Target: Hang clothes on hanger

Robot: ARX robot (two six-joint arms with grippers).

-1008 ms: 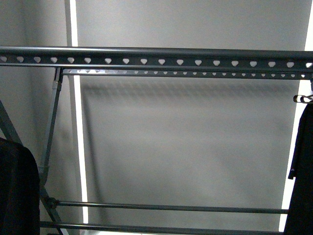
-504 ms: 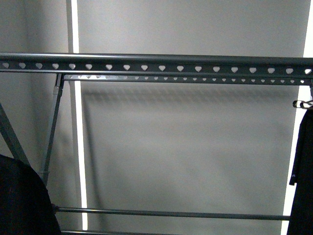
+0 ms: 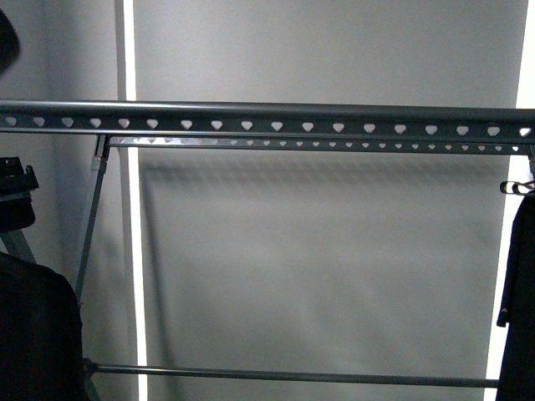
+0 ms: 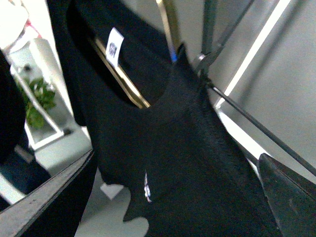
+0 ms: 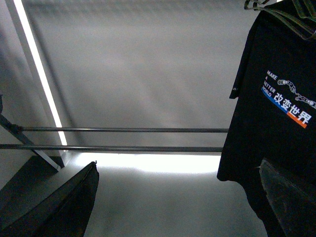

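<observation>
Black T-shirt (image 4: pixel 168 163) fills the left wrist frame's centre between the left gripper's (image 4: pixel 175 217) spread jaws; the right gripper (image 5: pixel 177 212) gapes too, a printed T-shirt (image 5: pixel 281 98) at its frame's right.

Wide open span beneath the rack rail (image 3: pixel 267 111), black shirt (image 3: pixel 33 334) at left, hung T-shirt (image 3: pixel 520 292) at right.

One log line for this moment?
left gripper: open, facing black shirt | right gripper: open, empty | printed shirt: hanging at right | rack rail: bare mid-span
</observation>
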